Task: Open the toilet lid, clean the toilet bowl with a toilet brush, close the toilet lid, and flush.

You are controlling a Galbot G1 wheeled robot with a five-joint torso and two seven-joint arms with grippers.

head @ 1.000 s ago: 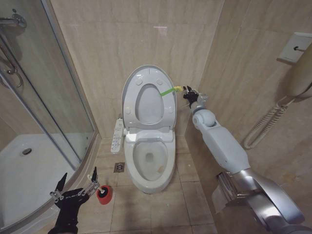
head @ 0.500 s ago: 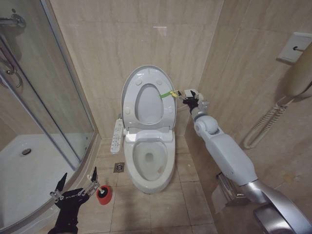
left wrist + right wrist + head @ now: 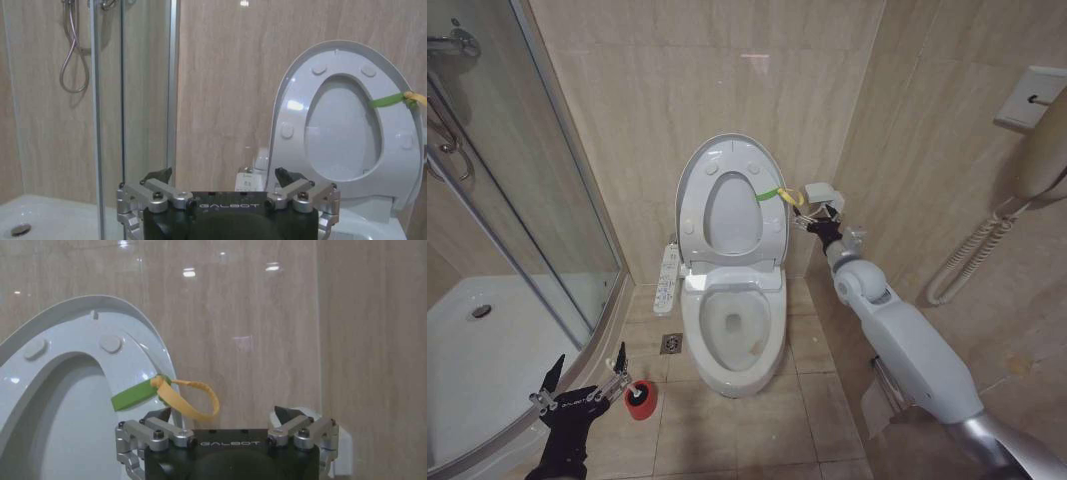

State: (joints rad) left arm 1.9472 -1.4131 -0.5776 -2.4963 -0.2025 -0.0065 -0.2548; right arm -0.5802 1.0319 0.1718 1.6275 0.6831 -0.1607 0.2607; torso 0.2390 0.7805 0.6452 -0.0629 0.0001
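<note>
Head view: the toilet lid (image 3: 731, 192) is stood up against the wall, with the seat ring (image 3: 733, 215) up too, so the toilet bowl (image 3: 732, 330) is uncovered. The right tool (image 3: 815, 218) is held released beside the lid's yellow loop (image 3: 789, 195) (tied to a green strap (image 3: 769, 194)). The left tool (image 3: 587, 385) is spread wide, low near the red cup (image 3: 640, 399).

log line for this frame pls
lid: toilet lid raised, yellow loop free | right pincer open beside lid | left pincer open, low near red cup holder | toilet bowl exposed
</note>
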